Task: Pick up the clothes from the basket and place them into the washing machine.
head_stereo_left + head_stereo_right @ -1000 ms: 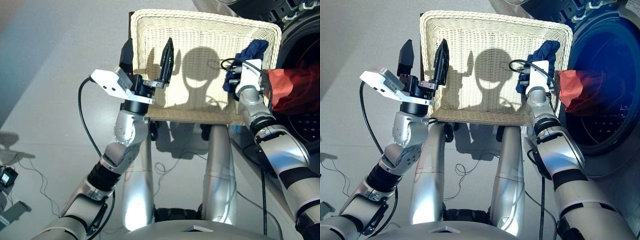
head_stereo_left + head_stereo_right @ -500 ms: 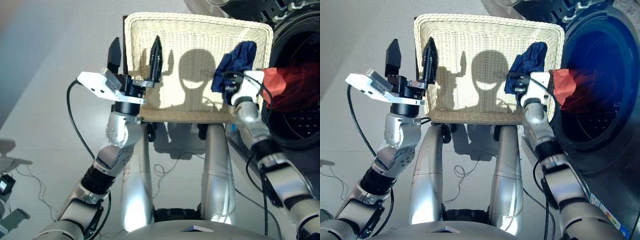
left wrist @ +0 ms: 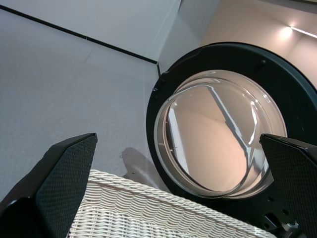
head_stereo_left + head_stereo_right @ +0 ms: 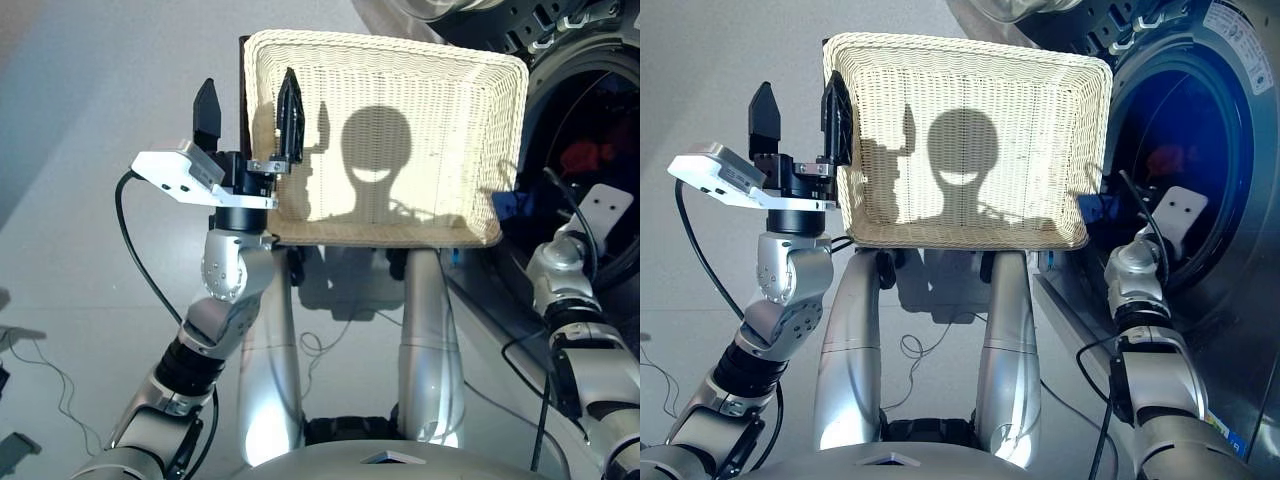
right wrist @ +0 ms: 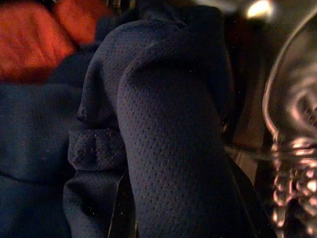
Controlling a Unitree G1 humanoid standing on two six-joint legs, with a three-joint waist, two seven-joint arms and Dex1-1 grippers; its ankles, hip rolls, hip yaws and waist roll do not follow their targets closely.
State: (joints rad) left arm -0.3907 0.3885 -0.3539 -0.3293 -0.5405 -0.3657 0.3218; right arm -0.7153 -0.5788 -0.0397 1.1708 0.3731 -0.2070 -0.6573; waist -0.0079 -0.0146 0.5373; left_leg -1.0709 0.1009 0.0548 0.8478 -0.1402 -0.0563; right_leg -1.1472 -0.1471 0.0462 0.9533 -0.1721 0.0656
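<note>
Since the earlier frame the navy garment (image 5: 163, 148) has left the basket (image 4: 480, 130) with the right end effector (image 4: 1160, 225), now inside the washing machine (image 4: 1230, 120). Head views: left end effector (image 4: 245, 105) hovers spread. Right wrist view: navy cloth beside the red-orange garment (image 5: 34, 39); that grip cannot be told.

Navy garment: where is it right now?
The navy garment fills the right wrist view, with red-orange cloth behind it. In the eye views a blue scrap shows past the basket's right edge, at the washing machine opening.
</note>
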